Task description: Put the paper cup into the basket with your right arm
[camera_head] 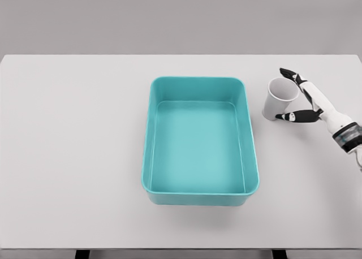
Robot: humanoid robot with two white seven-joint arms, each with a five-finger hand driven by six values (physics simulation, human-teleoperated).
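Nearest the camera, the white desk [73, 157] carries a teal basket [148, 157] at centre; well right of it the paper cup [278, 100] stands upright, the right hand [300, 98] just beside it, thumb and fingers spread around its right side, not yet clenched

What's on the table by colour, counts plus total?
Teal: 1, the basket, with nothing inside
White: 1, the paper cup, right of the basket, with the right hand at it
Total: 2 things on the table
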